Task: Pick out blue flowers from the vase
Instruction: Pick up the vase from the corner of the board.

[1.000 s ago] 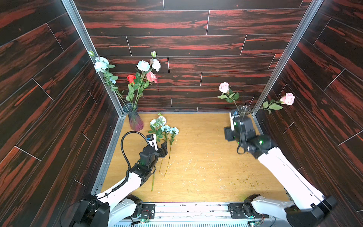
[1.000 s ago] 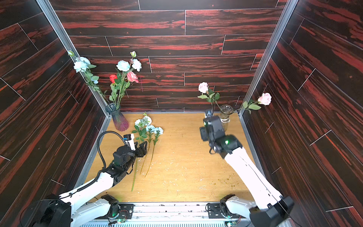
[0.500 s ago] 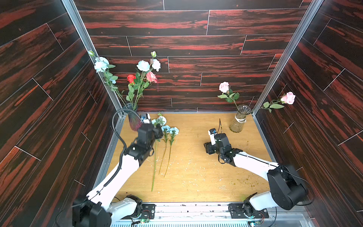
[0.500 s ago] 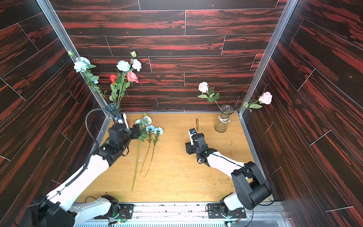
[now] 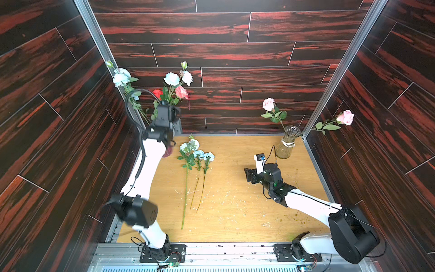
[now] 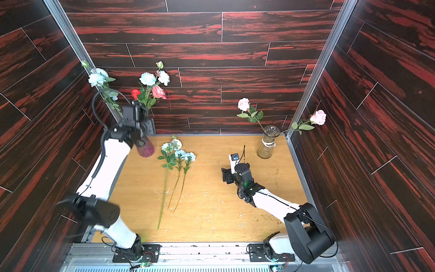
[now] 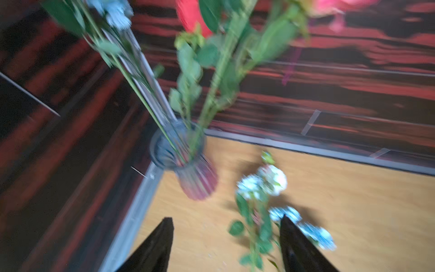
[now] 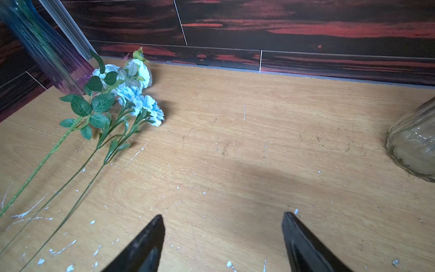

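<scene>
- My left gripper [image 7: 226, 217] is hanging with its jaws well apart and nothing between them, just above and beside the vase [image 7: 179, 150] in the back left corner.
- My right gripper [image 8: 223, 214] is also gaping and empty. It is riding low over the table [image 8: 235, 141], well apart from any stalk.
- Blue flowers [image 5: 173, 79] are standing in the vase beside the red rose [image 5: 157, 93] and a pink rose [image 5: 181, 91]. A second bunch [image 5: 120, 77] is leaning along the corner post, and three picked stems [image 5: 196, 154] are lying side by side on the table near the vase.
- I am judging this to be the reach for the next blue stalk. To do it well I should close on one thin stalk above the rim, keeping the rose stems outside the jaws. The draw should follow the stalk's own lean so the vase is not tipping. The wrist view is blurring, so I should be slowing before closing.
- A second ago the left arm was lying low by the picked stems; it is now raised to the bouquet.
- The right arm was then up at the clear vase [image 5: 286, 146]; it is now folded down at mid-table.
- The picked stems are lying unmoved.
</scene>
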Controlling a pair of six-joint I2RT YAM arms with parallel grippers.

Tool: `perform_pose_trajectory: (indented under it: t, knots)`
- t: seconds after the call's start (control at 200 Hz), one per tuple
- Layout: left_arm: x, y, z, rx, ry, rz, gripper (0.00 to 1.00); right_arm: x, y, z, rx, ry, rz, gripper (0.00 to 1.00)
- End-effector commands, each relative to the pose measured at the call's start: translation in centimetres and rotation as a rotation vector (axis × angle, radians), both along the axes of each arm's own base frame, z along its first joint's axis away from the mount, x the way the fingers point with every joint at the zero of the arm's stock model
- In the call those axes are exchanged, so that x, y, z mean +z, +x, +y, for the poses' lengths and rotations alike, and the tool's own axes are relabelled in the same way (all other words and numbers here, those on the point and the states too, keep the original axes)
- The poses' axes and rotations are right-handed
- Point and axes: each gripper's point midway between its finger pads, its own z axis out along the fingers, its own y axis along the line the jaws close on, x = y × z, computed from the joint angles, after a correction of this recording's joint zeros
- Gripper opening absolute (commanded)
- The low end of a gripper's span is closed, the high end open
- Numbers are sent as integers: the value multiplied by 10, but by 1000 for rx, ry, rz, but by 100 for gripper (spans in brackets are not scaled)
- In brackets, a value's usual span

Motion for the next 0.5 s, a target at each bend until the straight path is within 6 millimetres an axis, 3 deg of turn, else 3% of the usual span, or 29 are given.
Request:
perform_pose_trajectory:
  t: [0.0, 0.105, 0.306, 0.496]
  knots:
    - [-34, -5, 26, 3, 71, 228, 73, 6, 1, 4, 13, 21, -18, 80]
    - [-44, 11, 43, 20, 76, 295, 73, 6, 1, 5, 18, 21, -15, 79]
    - [-84, 31, 68, 40, 91, 379, 71, 5, 1, 9, 37, 19, -5, 78]
    - [-106, 41, 74, 24, 59, 416, 62, 4, 1, 11, 45, 16, 1, 78]
